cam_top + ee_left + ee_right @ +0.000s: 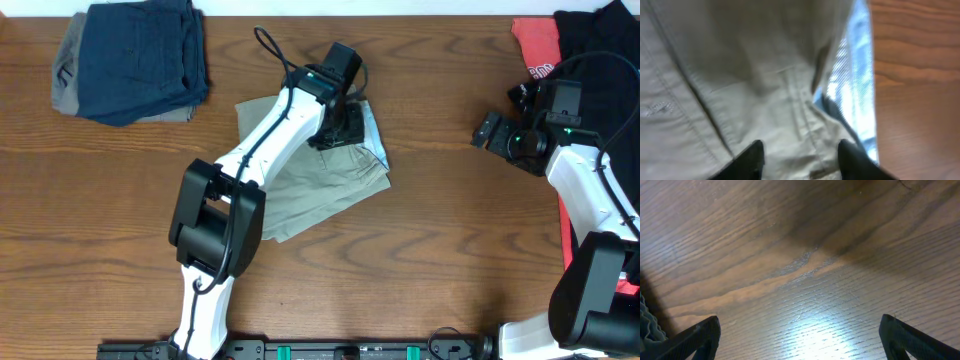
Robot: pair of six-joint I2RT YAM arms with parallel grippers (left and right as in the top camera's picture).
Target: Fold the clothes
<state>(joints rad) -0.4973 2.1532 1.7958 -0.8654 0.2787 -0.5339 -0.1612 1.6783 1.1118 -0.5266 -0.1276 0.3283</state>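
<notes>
The shorts (320, 185) were found near the middle of the tabletop (430, 280), somewhat toward its far edge. They lay as a rumpled, partly doubled-over shape, with the light blue lining (375, 130) exposed at the corner nearest the far edge. The left gripper (345, 125) was held low over that corner. In the left wrist view its fingertips (752, 160) were seen parted, with khaki cloth and a stitched seam lying between them and nothing pinched. The right gripper (488, 131) was held toward the right edge, well apart from the shorts. Its jaws were spread wide over bare wood and nothing was held.

The step in hand was judged to be the end of one fold, with the cloth laid down and not gripped. The garment was not judged to be finished, since its outline was uneven and lining was showing.

For the next move, the left arm would need to be lifted clear without the cloth being dragged. A fresh edge would then have to be taken and carried across, possibly with the right arm brought in.
</notes>
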